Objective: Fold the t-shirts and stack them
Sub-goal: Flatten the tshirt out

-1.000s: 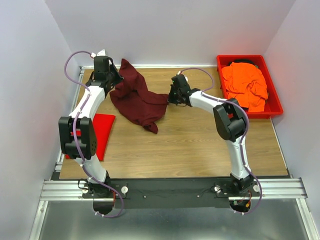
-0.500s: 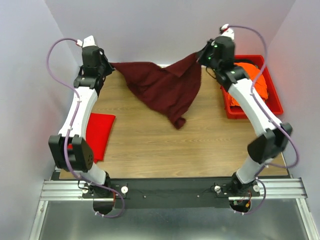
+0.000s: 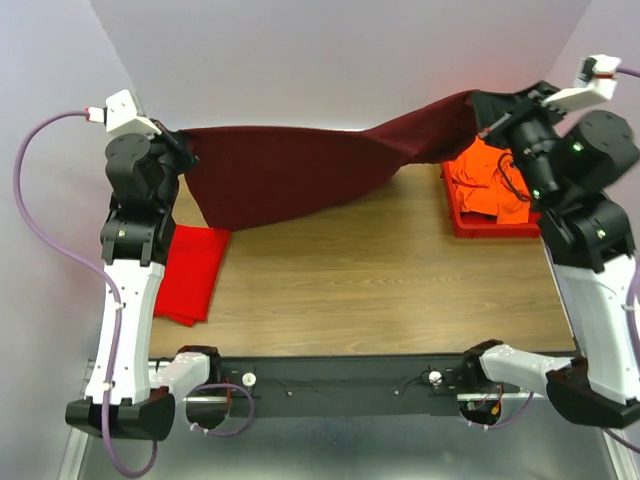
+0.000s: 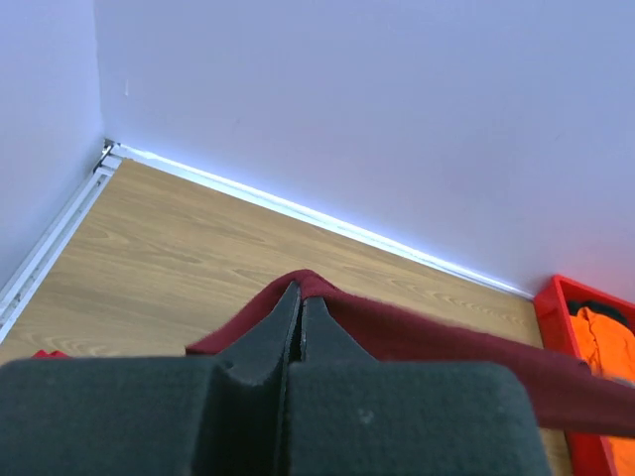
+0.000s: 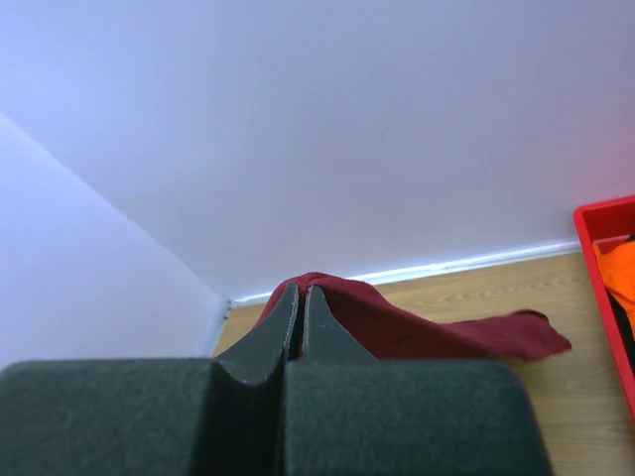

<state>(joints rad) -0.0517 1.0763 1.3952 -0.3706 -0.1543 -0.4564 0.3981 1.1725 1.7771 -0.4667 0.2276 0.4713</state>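
- The left claw (image 3: 180, 143) is closed tight on one end of the dark maroon soft cloth t-shirt (image 3: 290, 172). In the left wrist view its two black fingers (image 4: 268, 337) meet, with only a thin fold of cloth between them.
- The right claw (image 3: 487, 112) is also pressed closed, on the other end of the same shirt. In the right wrist view the cloth comes out from between the tips.
- The maroon t-shirt hangs stretched between the two claws, raised over the far part of the light wooden tabletop (image 3: 370, 270). It sags lower on its left half. I cannot tell if its lowest edge touches the wood.
- The bright red cloth t-shirt (image 3: 195, 270) lies folded flat at the left edge of the tabletop, just beside the left arm.
- The bright orange cloth t-shirt (image 3: 478, 180) lies crumpled inside the rigid red plastic bin (image 3: 490, 226) at the far right, partly hidden by the right arm.
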